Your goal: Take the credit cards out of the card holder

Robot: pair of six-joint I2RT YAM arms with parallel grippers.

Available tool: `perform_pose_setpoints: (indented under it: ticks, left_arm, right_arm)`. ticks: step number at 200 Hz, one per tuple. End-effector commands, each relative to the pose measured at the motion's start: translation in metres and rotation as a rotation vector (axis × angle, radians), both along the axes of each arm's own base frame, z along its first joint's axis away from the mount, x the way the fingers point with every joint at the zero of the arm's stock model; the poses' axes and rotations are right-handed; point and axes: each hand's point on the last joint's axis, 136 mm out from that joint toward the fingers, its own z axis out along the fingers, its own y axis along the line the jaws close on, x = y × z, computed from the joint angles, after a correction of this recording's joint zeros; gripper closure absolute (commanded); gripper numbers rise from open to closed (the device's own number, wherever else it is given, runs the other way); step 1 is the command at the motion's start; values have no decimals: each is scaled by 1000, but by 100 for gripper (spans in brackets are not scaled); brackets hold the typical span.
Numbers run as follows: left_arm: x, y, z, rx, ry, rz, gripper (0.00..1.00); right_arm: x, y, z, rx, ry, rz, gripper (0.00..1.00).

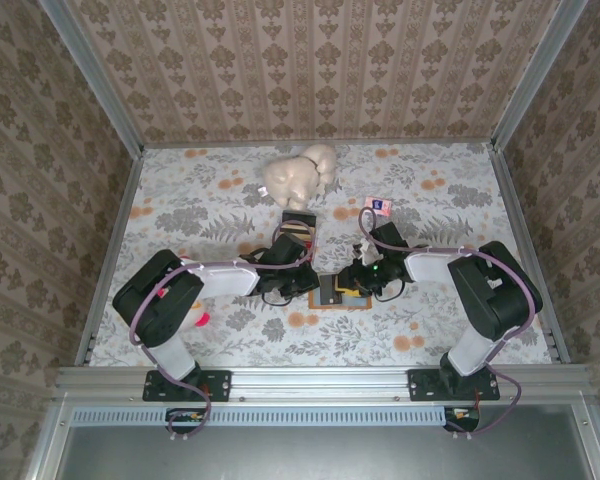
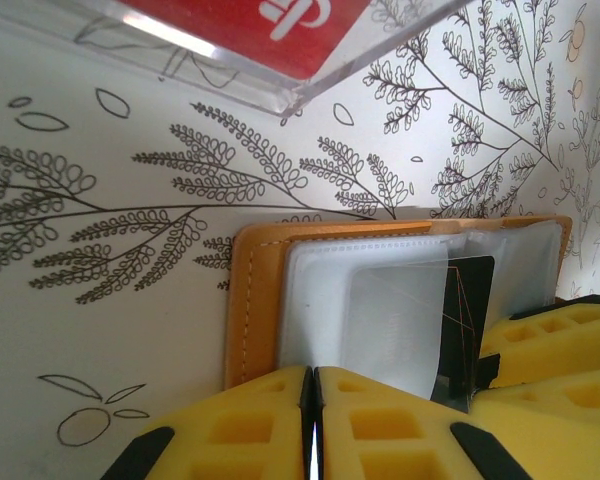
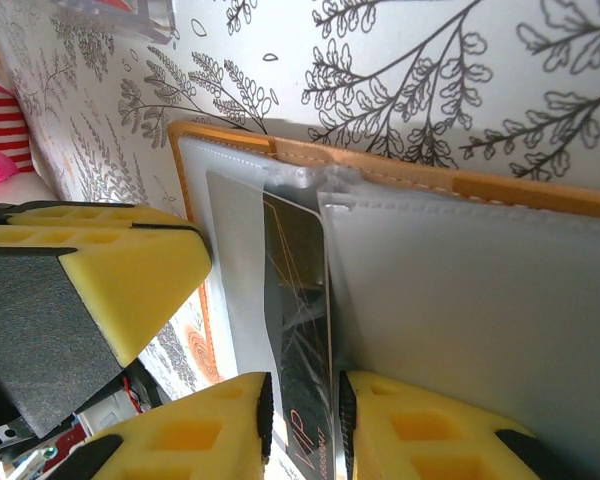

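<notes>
Straddling the bare end of a black credit card (image 3: pixel 295 270), the right gripper (image 3: pixel 305 400) has its jaws a narrow way apart. Whether its pads touch the card cannot be told. The rest of that card is tucked under a clear sleeve of the card holder (image 3: pixel 380 165), which lies open and flat on the flowered table (image 1: pixel 180 220) between the two arms.

Just beside it, the left gripper (image 2: pixel 312 390) has its yellow fingers pressed almost together over the holder's left-hand edge. Whether they pinch a sleeve is unclear. They sit close to the right fingers and crowd the holder from that side.

Near the holder, a clear tray (image 2: pixel 250 85) carries a red credit card (image 2: pixel 270 15). Farther back sit a cream plush toy (image 1: pixel 300 178) and a small pink packet (image 1: pixel 378 205), both well apart from the holder. A small red and pink thing (image 1: pixel 202 320) lies by the left arm.
</notes>
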Motion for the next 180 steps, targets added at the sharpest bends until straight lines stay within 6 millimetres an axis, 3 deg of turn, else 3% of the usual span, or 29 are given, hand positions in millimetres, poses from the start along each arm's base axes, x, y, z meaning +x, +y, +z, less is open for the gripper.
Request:
perform_pose_setpoints:
  ticks: [1,54,88,111,180]
  left_arm:
    - [-17,20,-29,108,82,-11,88]
    - [-17,21,-29,108,80,-13,89]
    - [-17,22,-28,110,77,-11,89]
    - [-17,23,-28,114,75,-9,89]
    - [-12,21,-23,103,60,-16,89]
  right_arm:
    - [-7,0,-14,-43,37,18,74]
    - [-4,5,-13,-50,28,26,81]
    - [-3,0,-13,-77,22,5,95]
    - [-4,-10,-9,-94,17,-15,99]
    - [-9,-44,1,-113,5,-44,98]
